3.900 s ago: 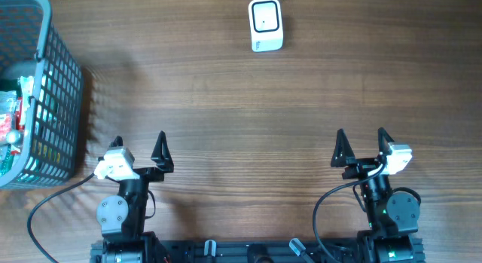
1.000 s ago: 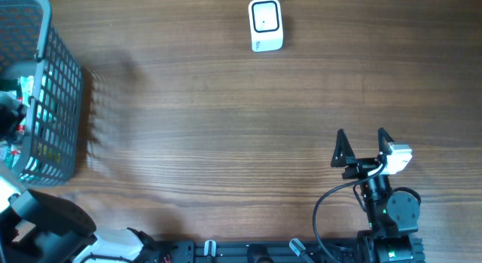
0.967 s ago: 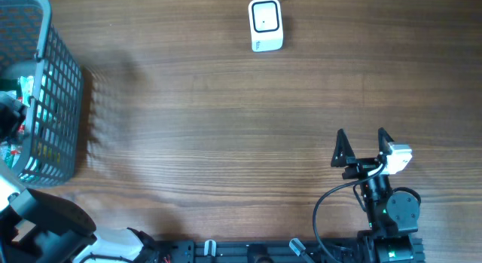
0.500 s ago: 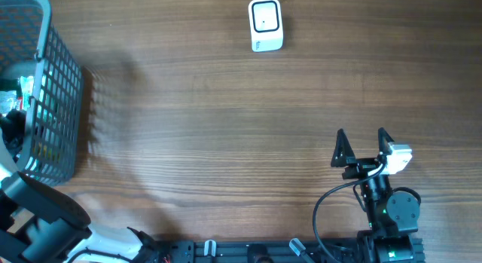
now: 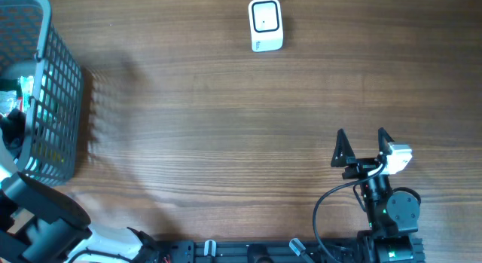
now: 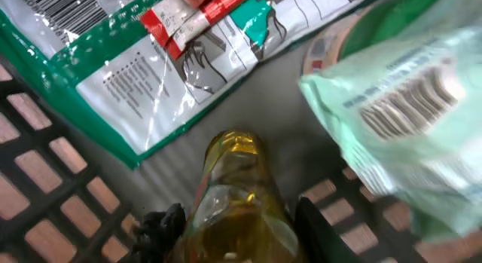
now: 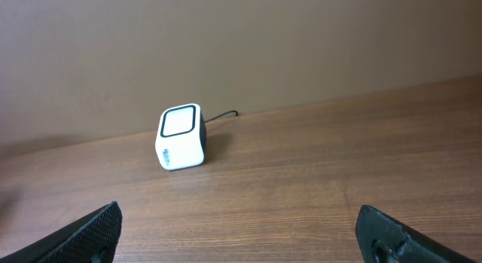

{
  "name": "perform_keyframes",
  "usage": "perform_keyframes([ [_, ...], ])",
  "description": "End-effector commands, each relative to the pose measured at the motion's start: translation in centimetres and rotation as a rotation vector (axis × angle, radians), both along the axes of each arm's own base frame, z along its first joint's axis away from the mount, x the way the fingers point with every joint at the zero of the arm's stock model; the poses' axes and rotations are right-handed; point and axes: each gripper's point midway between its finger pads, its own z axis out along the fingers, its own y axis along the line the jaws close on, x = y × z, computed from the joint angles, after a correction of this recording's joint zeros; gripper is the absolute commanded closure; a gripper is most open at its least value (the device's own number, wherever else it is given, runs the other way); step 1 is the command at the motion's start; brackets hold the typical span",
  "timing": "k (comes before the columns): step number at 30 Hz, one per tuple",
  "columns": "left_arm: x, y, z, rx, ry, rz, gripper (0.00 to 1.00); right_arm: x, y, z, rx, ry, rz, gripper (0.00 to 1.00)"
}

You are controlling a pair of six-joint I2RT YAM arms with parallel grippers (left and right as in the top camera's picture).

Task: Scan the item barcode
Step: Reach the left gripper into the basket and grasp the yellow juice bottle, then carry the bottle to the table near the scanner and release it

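Inside the grey mesh basket [image 5: 54,82] at the table's left edge, my left gripper [image 6: 239,227] is closed around an amber bottle [image 6: 235,184] with a gold cap, one black finger [image 6: 162,225] pressed on each side. The bottle's barcode does not show. The white barcode scanner [image 5: 265,24] stands at the table's far middle and appears as a small white scanner [image 7: 181,137] ahead in the right wrist view. My right gripper [image 5: 362,148] rests open near the front right, with nothing between its fingers.
A green and white foil bag [image 6: 151,59] with a barcode and a pale green packet [image 6: 399,120] with a barcode lie against the bottle in the basket. The left arm [image 5: 38,218] reaches in from the front left corner. The scanner's cable runs off the table's far edge.
The left arm has swung from its rest pose over into the basket, and its gripper has closed from wide open onto the bottle. The right arm has not moved.
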Motion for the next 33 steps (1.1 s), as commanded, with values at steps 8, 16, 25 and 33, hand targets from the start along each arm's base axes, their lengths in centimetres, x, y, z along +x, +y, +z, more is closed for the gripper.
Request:
perform_keyframes([
  [8,0.1,1.8,25.3,0.477,-0.481,0.137,0.83,0.0,-0.2,0.2,-0.01,-0.01,-0.01,0.0],
  [16,0.9,-8.8,34.1,0.487,-0.79,0.0,0.88,0.0,-0.2,0.2,-0.01,-0.01,-0.01,0.0],
  [25,2.6,-24.1,29.2,0.145,-0.693,-0.367,0.89,0.0,-0.2,0.2,-0.01,-0.01,-0.01,0.0],
  [33,6.5,-40.0,19.3,-0.038,-0.362,-0.773,0.89,0.0,-0.2,0.2,-0.01,-0.01,-0.01,0.0],
])
